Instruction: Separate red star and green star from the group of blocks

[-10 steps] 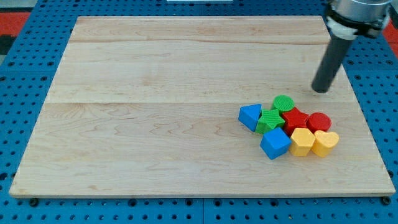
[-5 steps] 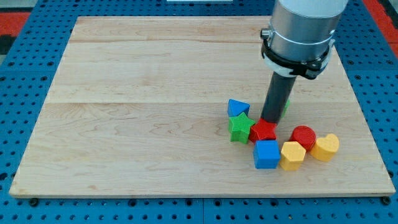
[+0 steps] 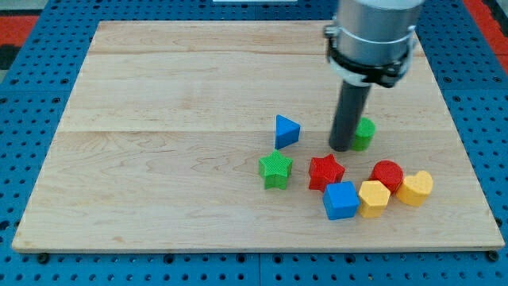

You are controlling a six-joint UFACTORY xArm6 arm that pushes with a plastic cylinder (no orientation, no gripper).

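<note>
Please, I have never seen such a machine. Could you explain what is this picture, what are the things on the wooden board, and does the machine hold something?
One camera looks down at a wooden board. The grey machine is a robot arm ending in a dark rod. It holds nothing; it only pushes. My tip stands beside the green round block, above the red star. The green star and blue triangular block lie apart to the left of the other blocks. A blue cube, yellow hexagonal block, red round block and yellow heart-like block sit close together.
</note>
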